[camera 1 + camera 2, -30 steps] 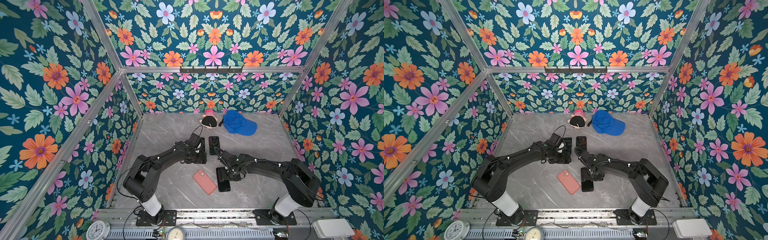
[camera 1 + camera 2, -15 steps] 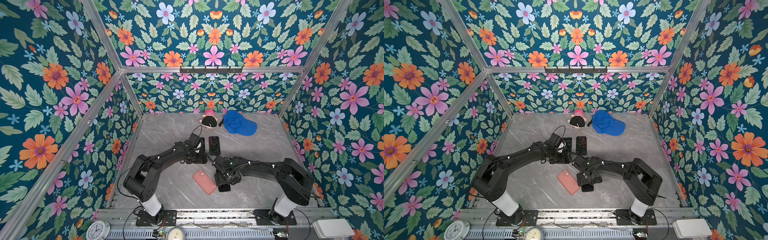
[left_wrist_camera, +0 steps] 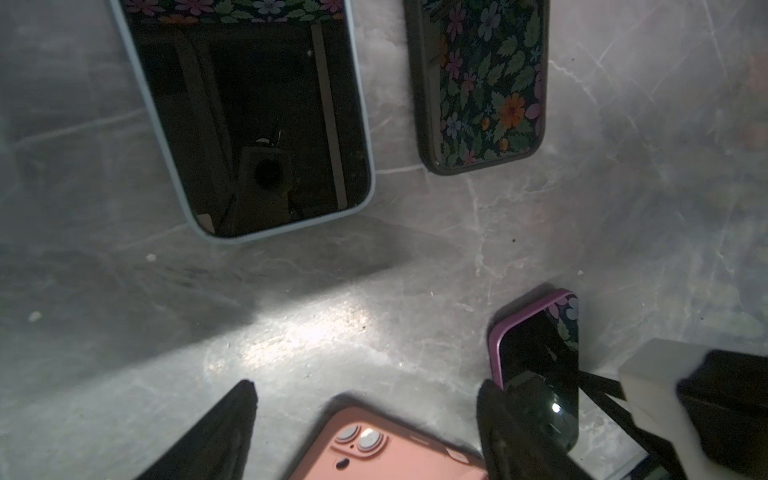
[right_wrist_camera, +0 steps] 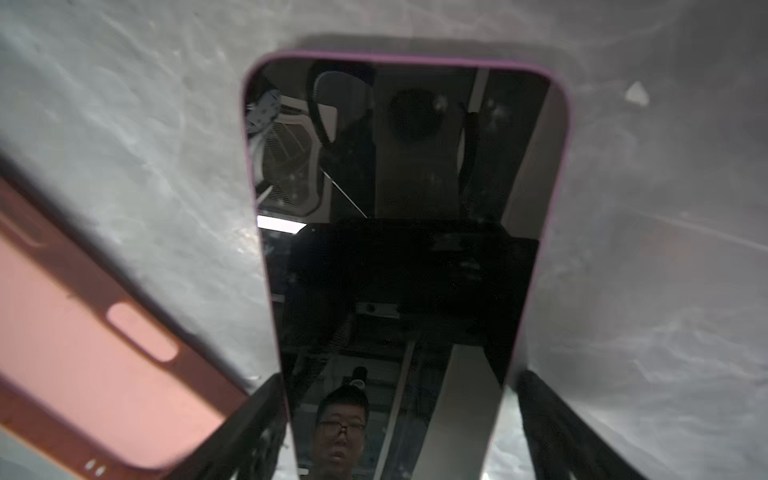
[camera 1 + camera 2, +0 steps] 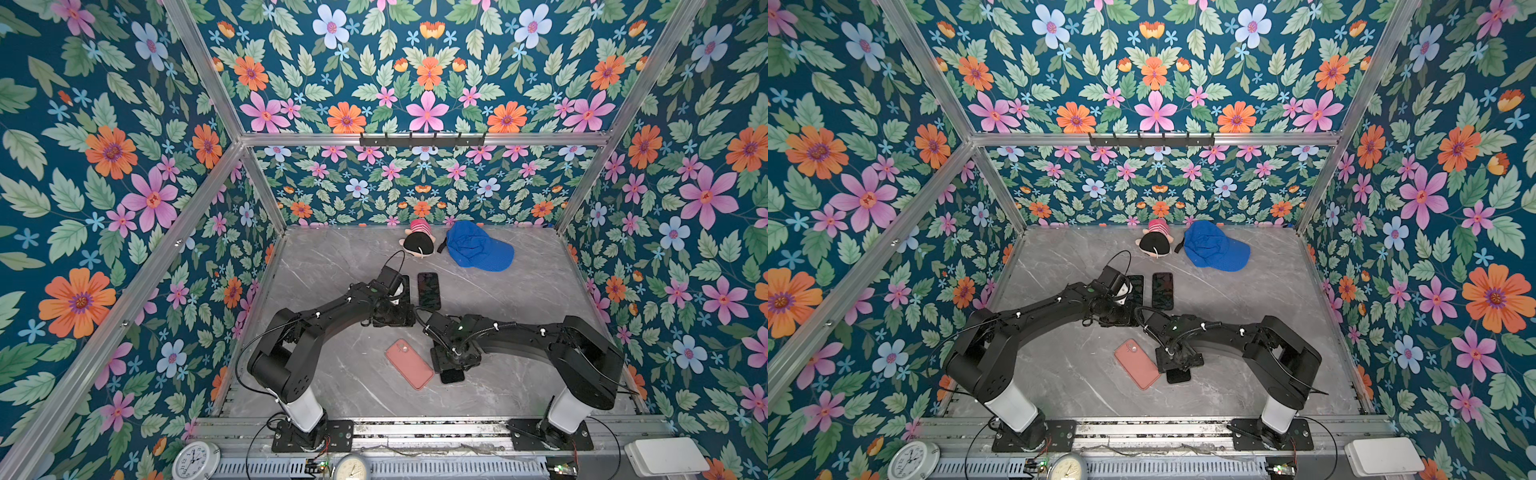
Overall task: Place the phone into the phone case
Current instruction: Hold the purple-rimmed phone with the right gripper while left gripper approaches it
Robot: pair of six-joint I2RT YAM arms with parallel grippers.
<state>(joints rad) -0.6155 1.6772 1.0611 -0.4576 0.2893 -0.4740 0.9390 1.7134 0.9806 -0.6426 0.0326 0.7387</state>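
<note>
moved: right arm (image 5: 519, 336) drew a little toward the front | right pincer (image 4: 399, 380) astride the phone (image 4: 399, 208), whether it clamps I cannot tell | phone flat on desk (image 5: 332, 270), just beside pink case (image 5: 409, 363) | left pincer (image 3: 368, 386) apart

Both matte black jointed arms (image 5: 332, 309) stand on white cylindrical bases (image 5: 305, 409) (thin black cables (image 5: 482, 329) run along them).
</note>
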